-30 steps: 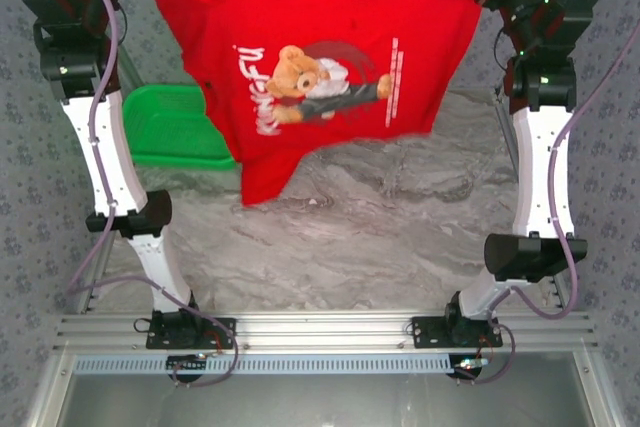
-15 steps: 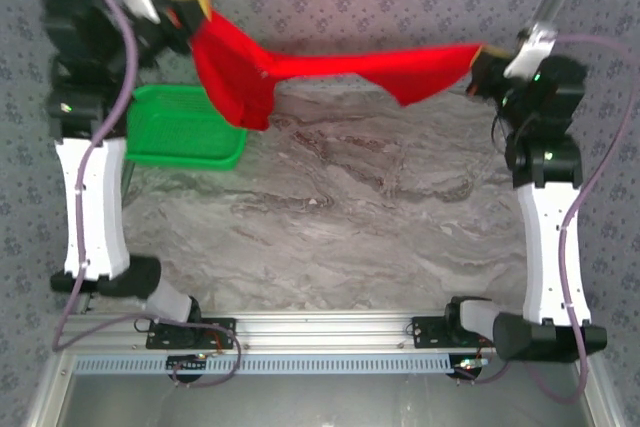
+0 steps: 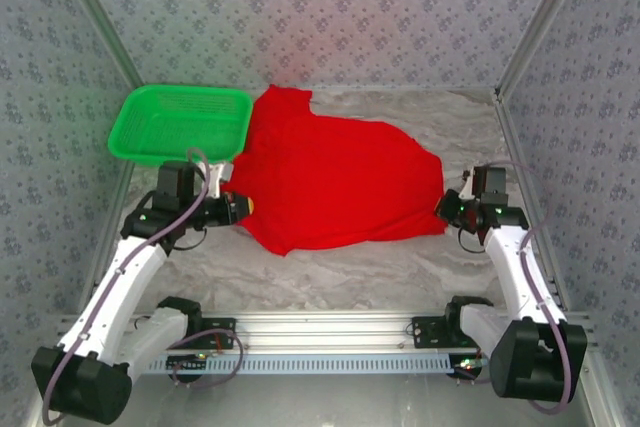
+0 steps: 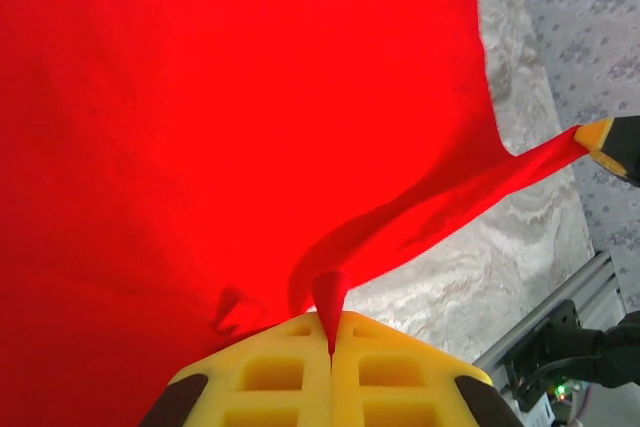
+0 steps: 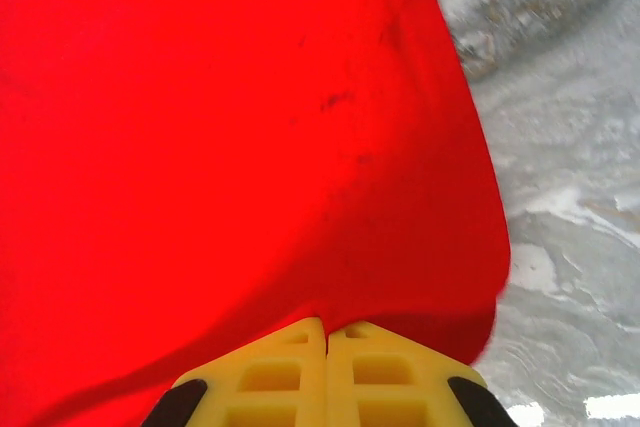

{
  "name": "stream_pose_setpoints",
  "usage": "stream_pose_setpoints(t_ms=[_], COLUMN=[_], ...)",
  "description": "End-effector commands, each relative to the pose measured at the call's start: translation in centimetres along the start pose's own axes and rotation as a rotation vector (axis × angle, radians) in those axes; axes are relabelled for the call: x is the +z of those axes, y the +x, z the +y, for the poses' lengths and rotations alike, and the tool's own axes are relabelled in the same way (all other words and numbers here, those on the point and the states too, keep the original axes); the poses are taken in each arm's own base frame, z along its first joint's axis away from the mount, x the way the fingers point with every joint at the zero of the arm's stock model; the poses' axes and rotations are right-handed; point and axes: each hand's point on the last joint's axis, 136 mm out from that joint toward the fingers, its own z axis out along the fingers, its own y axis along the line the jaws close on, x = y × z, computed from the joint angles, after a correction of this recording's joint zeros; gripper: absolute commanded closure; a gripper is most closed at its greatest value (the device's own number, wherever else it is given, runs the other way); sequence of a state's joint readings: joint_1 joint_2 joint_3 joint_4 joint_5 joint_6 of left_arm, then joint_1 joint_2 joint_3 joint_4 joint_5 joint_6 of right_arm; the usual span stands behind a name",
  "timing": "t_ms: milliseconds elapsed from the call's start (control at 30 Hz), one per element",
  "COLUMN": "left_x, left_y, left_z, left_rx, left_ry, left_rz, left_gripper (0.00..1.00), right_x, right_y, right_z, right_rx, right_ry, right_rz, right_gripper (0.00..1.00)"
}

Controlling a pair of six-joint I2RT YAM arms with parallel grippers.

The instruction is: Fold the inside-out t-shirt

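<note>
A bright red soft cloth t-shirt [image 3: 340,187] lies spread across the middle of the grey-white marbled tabletop [image 3: 380,272] in the top view. The side facing up is plain red, with gentle wrinkles. One narrower part reaches toward the upper centre of the frame, beside a green perforated plastic basket [image 3: 180,125] at upper left, whose right edge the cloth touches. The left gripper [image 3: 240,205] is moving well above the tabletop at the t-shirt's left edge. In its wrist view the yellow fingers [image 4: 270,372] are pressed together at the bottom of the frame, with a small peak of red cloth [image 4: 200,97] pinched between them. From there a taut fold runs to the right side of that frame and ends at the right gripper's yellow tip. The right gripper [image 3: 447,207] is moving above the tabletop at the t-shirt's right edge. Its yellow fingers [image 5: 270,372] are closed tight against each other, and the hem of the cloth [image 5: 200,107] meets their tips at the lower centre.
</note>
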State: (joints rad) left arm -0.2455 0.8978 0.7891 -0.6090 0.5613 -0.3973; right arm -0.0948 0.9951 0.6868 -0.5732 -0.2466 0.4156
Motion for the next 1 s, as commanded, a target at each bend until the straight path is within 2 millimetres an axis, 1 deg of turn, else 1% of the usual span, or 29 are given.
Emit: stream_pose_setpoints(t_ms=[0, 67, 133, 200, 233, 267, 300, 333, 400, 433, 500, 533, 567, 600, 633, 700, 733, 800, 900, 967], left_x=[1.5, 2.2, 2.6, 3.1, 3.2, 3.2, 3.0, 2.5, 0.6, -1.3, -6.0, -8.3, -11.3, -13.9, -16.8, -22.4, -24.5, -29.0, -34.1, -36.9], left_y=[2.9, 4.1, 4.7, 5.2, 5.1, 4.5, 3.4, 1.6, -3.0, -6.0, -11.3, -12.9, -14.3, -15.2, -15.7, -16.0, -15.9, -15.3, -14.2, -13.8], left_z=[0.8, 1.0, 0.2, -0.1, 0.1, 0.2, 0.2, -0.3, -2.1, -3.4, -6.4, -7.6, -9.0, -10.2, -11.3, -13.1, -13.8, -15.6, -18.0, -19.3], left_rx=[-0.1, -0.108, -0.106, -0.113, -0.116, -0.111, -0.098, -0.071, 0.004, 0.043, 0.123, 0.155, 0.19, 0.218, 0.25, 0.302, 0.318, 0.352, 0.402, 0.436], left_ry=[0.02, 0.003, 0.029, 0.041, 0.032, 0.015, -0.007, -0.015, -0.02, -0.031, -0.053, -0.062, -0.07, -0.078, -0.089, -0.114, -0.121, -0.112, -0.09, -0.096], left_rz=[0.101, 0.157, 0.193, 0.213, 0.209, 0.186, 0.146, 0.084, -0.062, -0.164, -0.375, -0.463, -0.566, -0.648, -0.737, -0.893, -0.947, -1.053, -1.161, -1.211], left_gripper=[1.0, 1.0, 1.0, 1.0, 1.0, 1.0, 1.0, 1.0, 1.0, 1.0, 1.0, 1.0, 1.0, 1.0, 1.0, 1.0, 1.0, 1.0, 1.0, 1.0], right_x=[-0.2, -0.6, -0.8, -0.6, -0.5, -0.5, -0.7, -1.2, -3.3, -5.1, -10.0, -12.4, -15.3, -18.2, -21.4, -26.8, -28.5, -32.6, -37.9, -41.1], right_y=[0.3, 0.1, 0.0, -0.3, -0.6, -1.7, -2.6, -3.8, -7.0, -8.8, -11.9, -12.9, -13.8, -14.4, -14.9, -15.1, -14.8, -14.3, -13.4, -12.6], right_z=[-2.4, -3.9, -4.9, -5.2, -4.6, -3.9, -2.8, -1.3, 2.0, 4.1, 7.8, 9.0, 10.3, 11.4, 12.5, 13.8, 14.1, 15.0, 15.9, 16.2], right_rx=[0.092, 0.118, 0.138, 0.144, 0.14, 0.127, 0.119, 0.1, 0.038, -0.008, -0.113, -0.154, -0.199, -0.235, -0.276, -0.321, -0.329, -0.347, -0.366, -0.374], right_ry=[0.075, 0.125, 0.148, 0.143, 0.108, 0.076, 0.029, -0.023, -0.113, -0.166, -0.223, -0.227, -0.227, -0.233, -0.241, -0.247, -0.249, -0.275, -0.313, -0.329], right_rz=[-0.017, -0.053, -0.069, -0.082, -0.082, -0.116, -0.14, -0.167, -0.245, -0.302, -0.427, -0.478, -0.535, -0.594, -0.658, -0.765, -0.786, -0.858, -0.955, -1.011], right_gripper=[0.99, 0.98, 0.98, 0.97, 0.99, 1.0, 1.0, 1.0, 1.0, 1.0, 1.0, 1.0, 1.0, 1.0, 1.0, 1.0, 1.0, 1.0, 1.0, 1.0])
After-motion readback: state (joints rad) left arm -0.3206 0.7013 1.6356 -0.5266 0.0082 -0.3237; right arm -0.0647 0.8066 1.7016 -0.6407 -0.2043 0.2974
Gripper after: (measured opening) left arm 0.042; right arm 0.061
